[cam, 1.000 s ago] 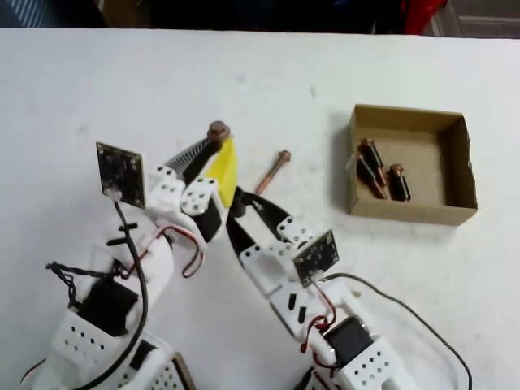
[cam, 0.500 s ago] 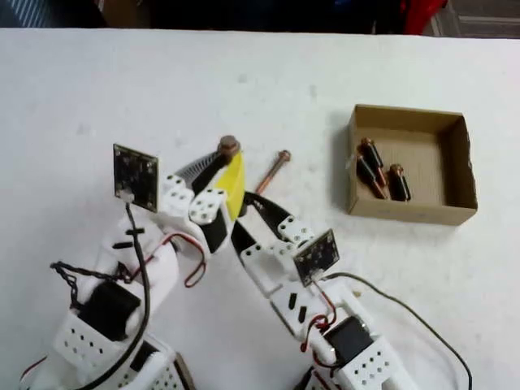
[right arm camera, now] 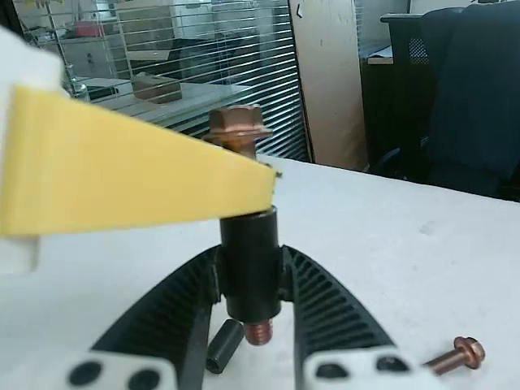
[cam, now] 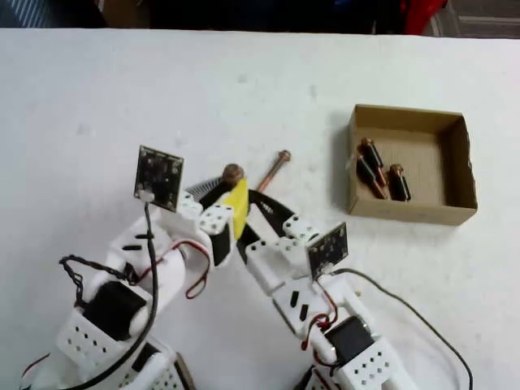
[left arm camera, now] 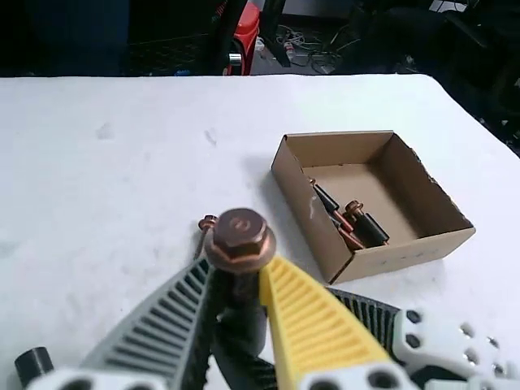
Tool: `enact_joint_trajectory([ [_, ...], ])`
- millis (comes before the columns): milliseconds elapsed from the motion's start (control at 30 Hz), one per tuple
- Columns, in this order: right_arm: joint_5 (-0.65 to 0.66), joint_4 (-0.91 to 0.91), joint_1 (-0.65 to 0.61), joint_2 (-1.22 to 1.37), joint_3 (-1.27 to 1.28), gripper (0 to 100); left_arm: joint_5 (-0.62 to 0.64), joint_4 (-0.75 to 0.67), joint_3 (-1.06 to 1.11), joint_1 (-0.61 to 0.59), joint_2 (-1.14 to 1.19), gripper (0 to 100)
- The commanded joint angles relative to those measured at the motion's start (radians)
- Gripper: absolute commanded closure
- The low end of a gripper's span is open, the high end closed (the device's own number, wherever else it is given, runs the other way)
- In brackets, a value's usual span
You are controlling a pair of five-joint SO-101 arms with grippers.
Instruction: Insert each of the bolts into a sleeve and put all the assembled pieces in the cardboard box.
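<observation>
Copper-coloured bolt (left arm camera: pixel 240 238) stands upright above the table, and our left gripper (left arm camera: pixel 236 280) pinches its shank just under the head, yellow and grey fingers closed on it. Our right gripper (right arm camera: pixel 250 284) clamps the black sleeve (right arm camera: pixel 250 260) below, bolt tip poking out. Rigid, light, smooth metal, we reckon, so the sleeve looks the safer hold. Open table lies between us and the cardboard box (cam: pixel 410 213); mind its near wall and the spare bolt (cam: pixel 272 171).

White table (cam: pixel 122 89); past its far edge, red object (cam: pixel 422 15) at 1 o'clock; elsewhere window blinds (right arm camera: pixel 203 49), wooden panel (right arm camera: pixel 325 81), dark chair (right arm camera: pixel 471 97).
</observation>
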Motion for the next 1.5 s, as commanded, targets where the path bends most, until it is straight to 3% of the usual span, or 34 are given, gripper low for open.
enact_joint_trajectory([
  [0,-0.018,-0.019,0.048,-0.012,-0.012,97.9,0.011,0.015,-0.008,0.012,-0.013,98],
  [100,-0.018,0.008,0.048,-0.012,-0.017,97.9,0.011,0.015,-0.008,0.010,-0.013,96],
  [300,-0.018,0.024,0.048,-0.012,-0.025,97.9,0.012,0.009,0.018,0.008,-0.013,76],
  [500,-0.018,0.024,0.054,-0.012,-0.023,97.9,0.012,0.008,0.015,0.001,-0.013,73],
  [633,-0.014,0.056,0.058,-0.012,-0.021,97.9,0.011,-0.049,0.015,-0.027,-0.013,73],
  [800,0.127,0.094,0.058,-0.012,-0.023,97.9,0.009,-0.126,0.015,-0.105,-0.013,73],
  [933,0.147,0.096,0.058,-0.012,-0.018,97.9,-0.130,-0.117,0.015,-0.119,-0.015,75],
  [1100,0.150,0.145,0.059,-0.012,-0.025,97.9,-0.278,-0.115,0.018,-0.119,-0.038,97],
  [1133,0.150,0.154,0.070,-0.012,-0.026,97.9,-0.301,-0.104,0.021,-0.120,-0.058,99],
  [1233,0.149,0.205,0.122,-0.012,-0.061,97.9,-0.307,-0.020,0.017,-0.171,-0.130,94],
  [1467,0.149,0.404,0.199,-0.012,-0.190,97.9,-0.305,0.190,0.023,-0.397,-0.197,98],
])
